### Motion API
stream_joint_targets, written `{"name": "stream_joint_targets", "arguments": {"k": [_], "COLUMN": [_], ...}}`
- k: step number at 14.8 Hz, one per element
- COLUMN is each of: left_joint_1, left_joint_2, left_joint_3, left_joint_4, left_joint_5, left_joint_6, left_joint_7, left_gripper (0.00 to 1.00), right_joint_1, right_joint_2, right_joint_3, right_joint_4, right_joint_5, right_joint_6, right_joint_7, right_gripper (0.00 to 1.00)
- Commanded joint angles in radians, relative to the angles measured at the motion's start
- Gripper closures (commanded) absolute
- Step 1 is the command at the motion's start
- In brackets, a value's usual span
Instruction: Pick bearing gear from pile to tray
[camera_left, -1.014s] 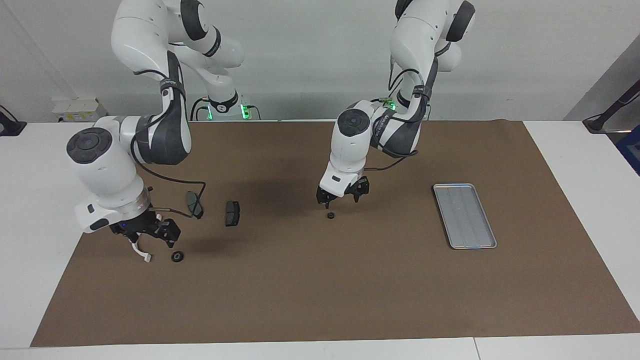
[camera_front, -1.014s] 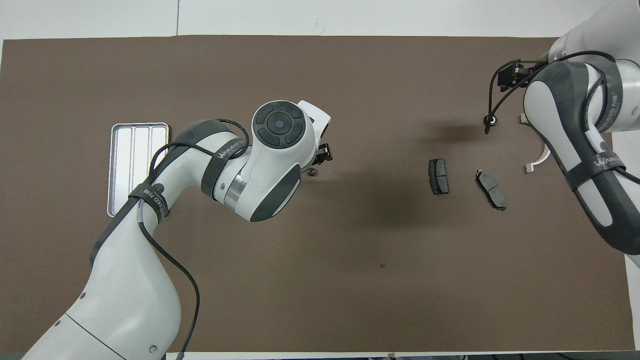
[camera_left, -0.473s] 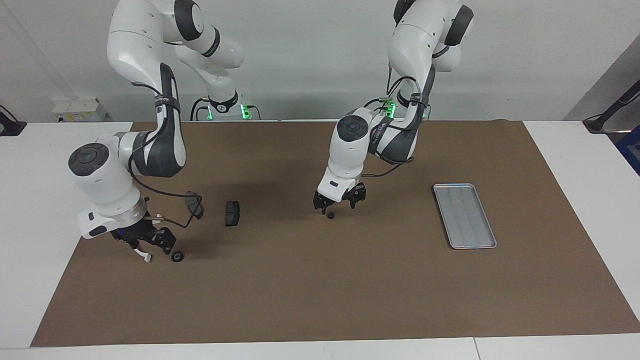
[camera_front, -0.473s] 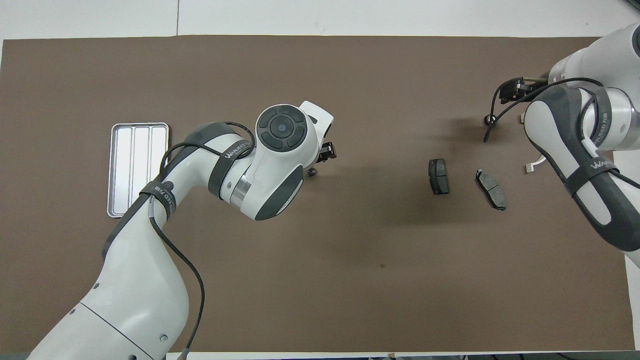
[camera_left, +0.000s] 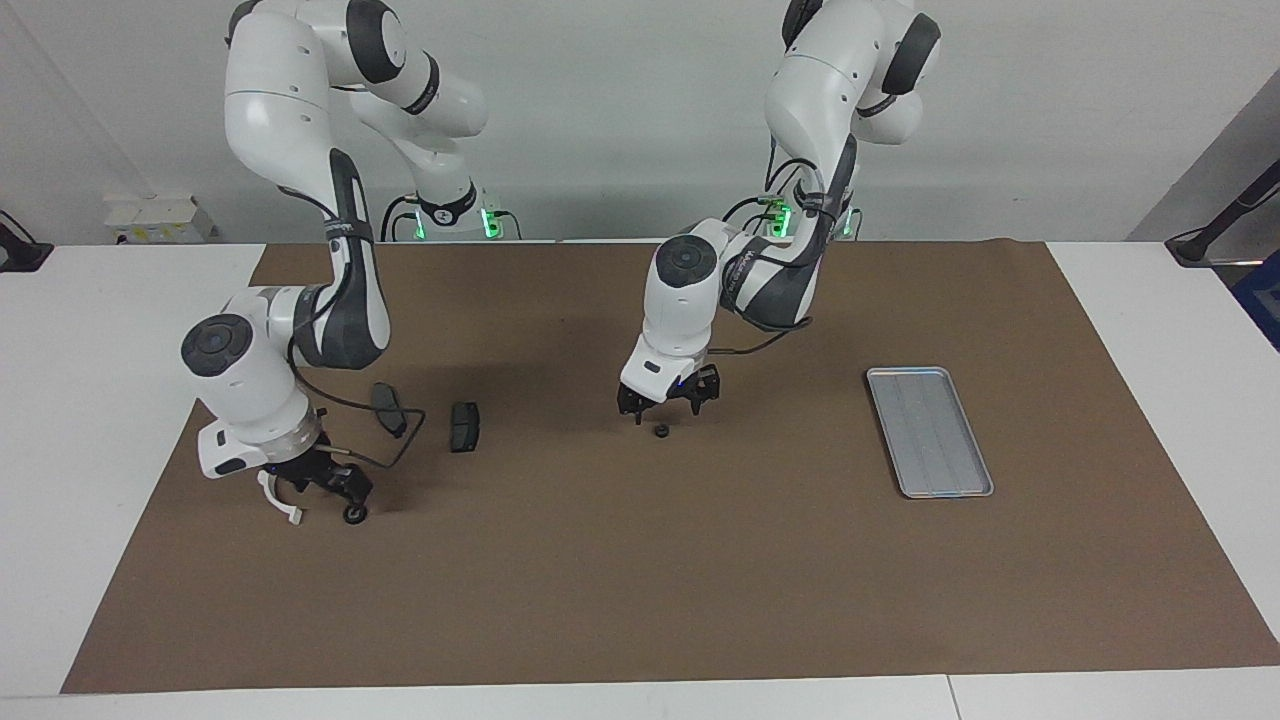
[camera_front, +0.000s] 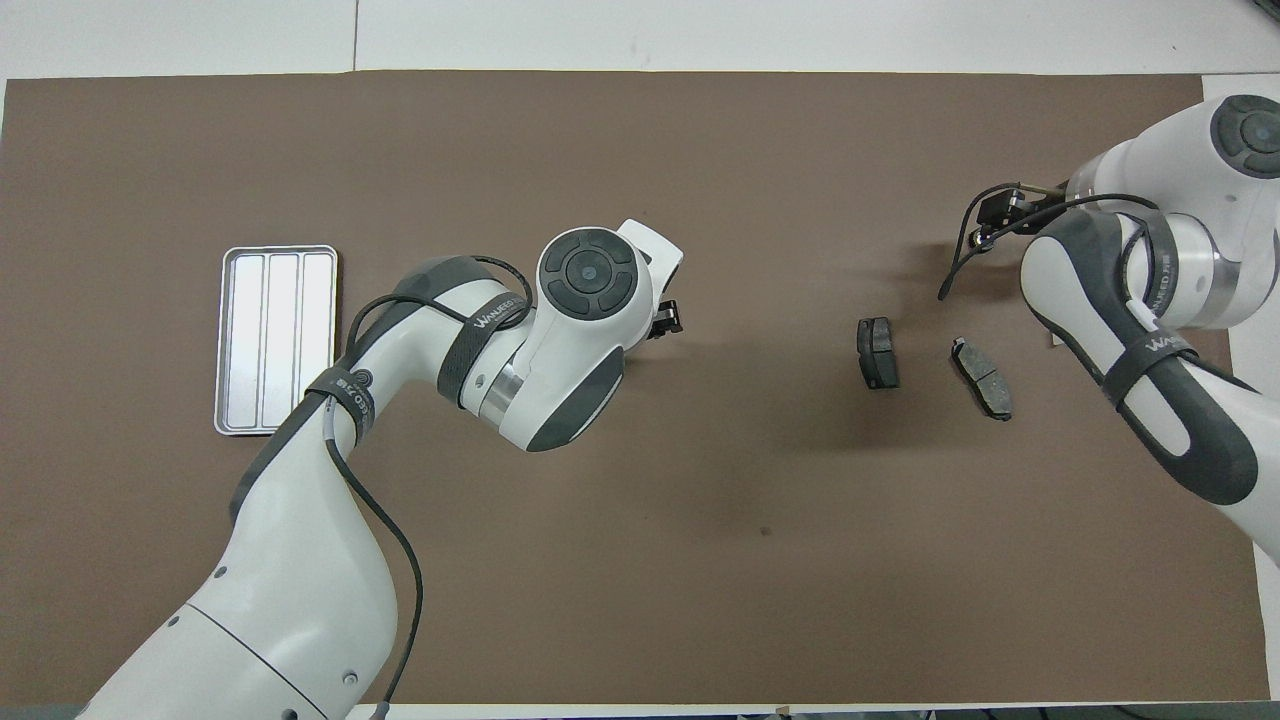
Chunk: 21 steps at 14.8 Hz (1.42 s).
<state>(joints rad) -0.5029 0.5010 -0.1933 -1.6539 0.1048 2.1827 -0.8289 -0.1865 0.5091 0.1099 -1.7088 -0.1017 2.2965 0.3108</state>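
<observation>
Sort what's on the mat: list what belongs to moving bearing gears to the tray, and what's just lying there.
Job:
- small black gear, mid-mat under the open left tool
- black gear, at the open right tool
- tray, toward the left arm's end, nothing in it

Lying about:
- two brake pads
- white bracket beside the right tool

One camera sits high across the counter (camera_left: 640, 600), facing the robots. The other looks steeply down from above the robots' end. Both share the brown mat (camera_front: 700, 560), half a turn apart.
</observation>
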Motion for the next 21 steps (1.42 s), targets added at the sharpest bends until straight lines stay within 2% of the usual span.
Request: {"name": "stream_joint_targets", "arguments": {"k": [1,6,8,15,18,21], "left_joint_1": [-0.014,-0.014,-0.035,-0.036,-0.032,-0.034], "left_joint_2": [-0.007,-0.004,0.039,0.042,0.042,0.044], "left_joint_3": [0.015,0.015,0.023,0.025,0.025,0.026], "left_joint_4": [-0.038,-0.05,-0.032,-0.021,-0.021,-0.021], "left_joint_5": [0.023,0.052,0.061,0.088,0.093,0.09], "left_joint_6": [0.046,0.062,0.065,0.063,0.065,0.063], "left_joint_7": [-0.019,-0.021,-0.021,-0.019,-0.019,-0.021], "left_gripper": [0.0,0.0,0.0,0.0,0.21,0.34], "right_joint_1": [-0.008,0.021,0.035,0.033,0.033,0.033], "right_joint_2": [0.006,0.019,0.023,0.037,0.037,0.037], "right_joint_3": [0.008,0.008,0.008,0.008,0.008,0.01], "right_joint_4": [-0.047,-0.04,-0.04,-0.04,-0.04,-0.04], "right_joint_5": [0.011,0.008,0.007,-0.003,-0.003,-0.003], "right_joint_6": [0.084,0.098,0.107,0.124,0.126,0.124], "right_joint_7": [0.024,0.106,0.132,0.129,0.133,0.133], "right_gripper": [0.0,0.0,0.0,0.03,0.15,0.34]}}
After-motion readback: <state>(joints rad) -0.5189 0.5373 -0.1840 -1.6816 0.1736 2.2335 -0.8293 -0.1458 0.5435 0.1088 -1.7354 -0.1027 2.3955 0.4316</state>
